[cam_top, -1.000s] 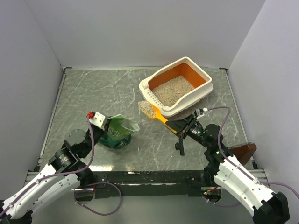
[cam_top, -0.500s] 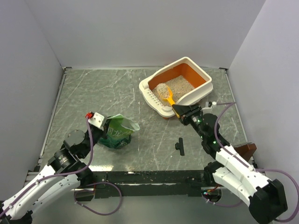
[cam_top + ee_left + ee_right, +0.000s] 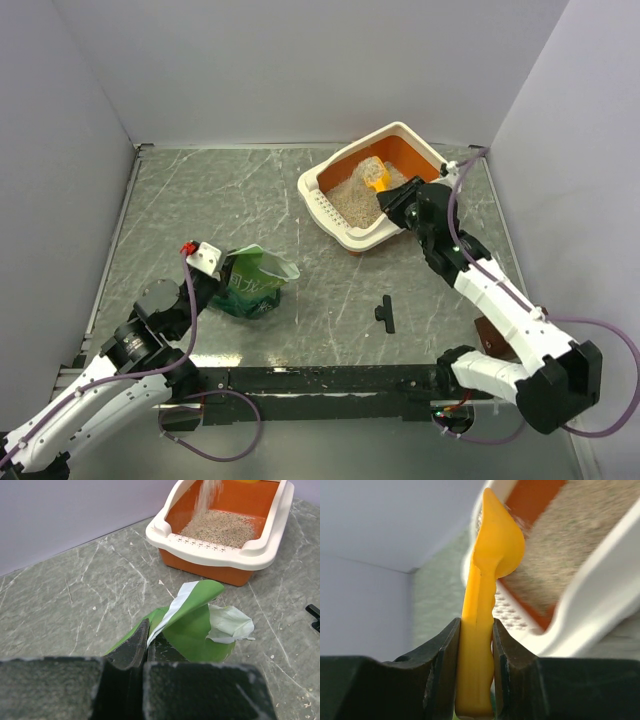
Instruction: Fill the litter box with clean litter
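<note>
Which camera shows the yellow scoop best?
Right wrist: the scoop fills the frame, handle clamped between the jaws. Top view shows only a small yellow bit over the litter box; left wrist, a sliver.

Legible text, labels, brands, numbers: we are finding none. The green bag (image 3: 252, 287) is carrying pale marks on its front; we are failing to read them.

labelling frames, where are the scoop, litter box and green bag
scoop (image 3: 479, 630), right wrist view, middle of the handle
litter box (image 3: 215, 556), left wrist view, white near rim
green bag (image 3: 192, 630), left wrist view, green face
</note>
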Robot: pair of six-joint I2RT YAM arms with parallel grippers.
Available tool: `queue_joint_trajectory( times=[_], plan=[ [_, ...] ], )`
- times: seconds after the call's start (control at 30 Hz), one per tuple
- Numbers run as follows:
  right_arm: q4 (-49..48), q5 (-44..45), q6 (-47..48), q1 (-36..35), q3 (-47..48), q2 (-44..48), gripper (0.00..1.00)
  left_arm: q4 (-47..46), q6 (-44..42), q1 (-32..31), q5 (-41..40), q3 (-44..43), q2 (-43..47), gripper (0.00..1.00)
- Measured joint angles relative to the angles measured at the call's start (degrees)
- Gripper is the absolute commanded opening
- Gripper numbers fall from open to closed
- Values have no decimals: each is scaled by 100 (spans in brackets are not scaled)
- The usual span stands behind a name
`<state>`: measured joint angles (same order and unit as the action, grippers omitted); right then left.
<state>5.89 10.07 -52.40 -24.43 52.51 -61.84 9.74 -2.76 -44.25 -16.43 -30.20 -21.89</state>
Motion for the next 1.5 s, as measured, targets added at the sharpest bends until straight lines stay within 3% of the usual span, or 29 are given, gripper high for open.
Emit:
queue_joint_trajectory(
  times=[0.3,0.57,0.83,1.0,1.2,1.37,1.5],
  plan=[
    [1263,540,2006,22,1143,-837,0,-2,-2,-4,0,0,0,1],
    [2470,730,3679,-98,3047,-1878,0,-2,-2,-9,0,0,-9,1],
    [3397,2033,5178,-931,4065,-2573,0,-2,-2,-9,0,0,-15,1],
    [3958,2232,5668,-1340,4581,-2651,0,-15,-2,-9,0,0,-44,1],
    [4730,1668,5709,-1644,5401,-2632,0,-24,-2,-9,0,0,-46,1],
    [5327,249,5495,-1746,5683,-2468,0,-24,-2,-9,0,0,-46,1],
    [5462,-1110,5252,-1759,5224,-2055,0,-24,-2,-9,0,0,-46,1]
  ],
)
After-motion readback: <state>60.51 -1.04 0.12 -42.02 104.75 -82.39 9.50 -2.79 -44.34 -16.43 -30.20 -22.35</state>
